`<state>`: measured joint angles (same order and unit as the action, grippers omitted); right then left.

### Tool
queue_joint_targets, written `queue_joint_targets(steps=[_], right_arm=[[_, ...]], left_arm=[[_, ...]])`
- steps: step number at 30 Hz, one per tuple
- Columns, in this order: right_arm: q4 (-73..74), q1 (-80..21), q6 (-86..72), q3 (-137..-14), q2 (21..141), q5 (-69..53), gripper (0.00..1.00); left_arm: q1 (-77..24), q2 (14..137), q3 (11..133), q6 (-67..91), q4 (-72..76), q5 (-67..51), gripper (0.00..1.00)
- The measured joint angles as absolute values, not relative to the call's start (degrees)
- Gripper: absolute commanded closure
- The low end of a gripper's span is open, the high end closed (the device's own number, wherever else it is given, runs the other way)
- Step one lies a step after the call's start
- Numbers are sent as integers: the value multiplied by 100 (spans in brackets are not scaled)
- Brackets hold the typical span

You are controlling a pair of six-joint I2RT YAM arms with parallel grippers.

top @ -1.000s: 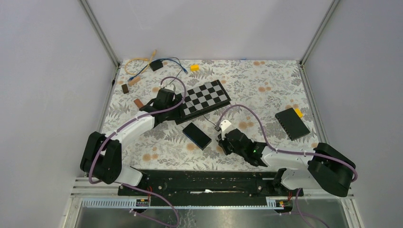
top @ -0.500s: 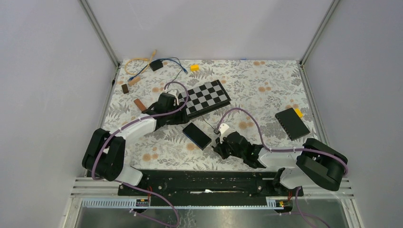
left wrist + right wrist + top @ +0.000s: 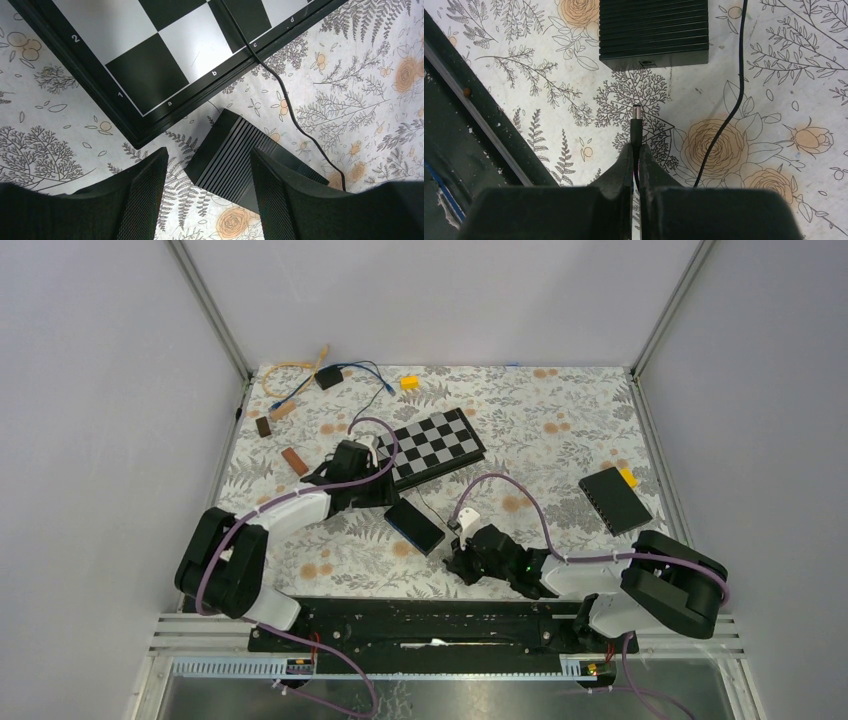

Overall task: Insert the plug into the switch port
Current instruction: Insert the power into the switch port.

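Since a second ago both my arms have come closer to the small black ribbed switch box (image 3: 414, 525). The left one drew back from the black-and-white chessboard (image 3: 435, 445), and the right one moved a little toward the near edge of the flower-patterned table (image 3: 560, 410).

My left gripper (image 3: 207, 200) stands with its fingers well apart and holds nothing. It hangs over the far end of the box, one finger past its end and the other above the box, and I cannot tell if either finger touches it. I think it is placed so to steady the box against a push.

The box lies a little left of the table's middle, just off the chessboard's near corner. Its small port (image 3: 646, 62) faces my right gripper (image 3: 635, 150).

That gripper is clamped on the thin black barrel plug (image 3: 636, 117). The metal tip sticks out in front and points at the port, slightly off to one side, with bare table between them. The plug's thin black cable (image 3: 736, 100) curves past the box on its right side.
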<state>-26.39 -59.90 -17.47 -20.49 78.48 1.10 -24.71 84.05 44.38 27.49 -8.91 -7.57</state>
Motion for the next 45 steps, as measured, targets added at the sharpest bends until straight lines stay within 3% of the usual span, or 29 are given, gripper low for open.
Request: queue_joint_targets(steps=[14,22,45], right_arm=[[-2928,-6001,-1782,-2259,8250,314,100],[-2932,-6001,-1782,-2259,8250,325,100],[-2888,-6001,-1780,-2563,8556,412,100]], left_arm=[[-2606,8711,4239,2744,-558,-1151,34],[-2635,8739,4086,2746,-403,-1273,38],[-2635,8827,4077,2749,-200,-1372,38]])
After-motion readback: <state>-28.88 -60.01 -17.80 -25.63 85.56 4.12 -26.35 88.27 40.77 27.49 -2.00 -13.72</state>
